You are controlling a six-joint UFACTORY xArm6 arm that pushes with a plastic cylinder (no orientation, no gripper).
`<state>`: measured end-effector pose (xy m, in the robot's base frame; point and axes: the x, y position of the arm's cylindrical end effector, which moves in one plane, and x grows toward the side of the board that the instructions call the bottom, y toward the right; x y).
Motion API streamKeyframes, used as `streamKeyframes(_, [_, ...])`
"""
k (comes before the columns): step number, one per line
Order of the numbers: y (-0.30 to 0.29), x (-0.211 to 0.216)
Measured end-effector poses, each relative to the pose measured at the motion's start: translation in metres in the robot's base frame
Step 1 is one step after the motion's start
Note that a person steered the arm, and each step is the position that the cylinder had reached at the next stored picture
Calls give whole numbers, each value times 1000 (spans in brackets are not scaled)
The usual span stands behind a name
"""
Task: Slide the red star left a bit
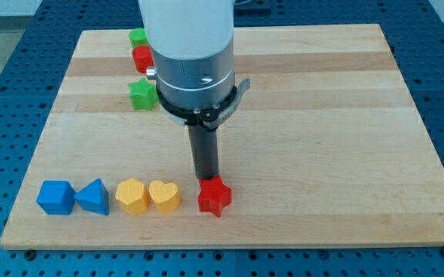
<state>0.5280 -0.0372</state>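
Observation:
The red star [215, 197] lies on the wooden board [322, 115] near the view's bottom, just right of a row of blocks. My tip [205, 179] stands right at the star's upper left edge, touching it or nearly so. The arm's white and grey body hangs above it and hides part of the board's top middle.
Left of the star in a row: a yellow heart [165, 196], a yellow hexagon [132, 195], a blue triangle [93, 197], a blue cube [56, 197]. At the view's upper left are a green star [141, 94], a red block [142, 58] and a green block [137, 36].

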Motion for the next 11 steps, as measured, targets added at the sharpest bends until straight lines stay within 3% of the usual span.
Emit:
streamKeyframes(3, [33,-20])
streamKeyframes(8, [54,27])
streamKeyframes(11, [45,31])
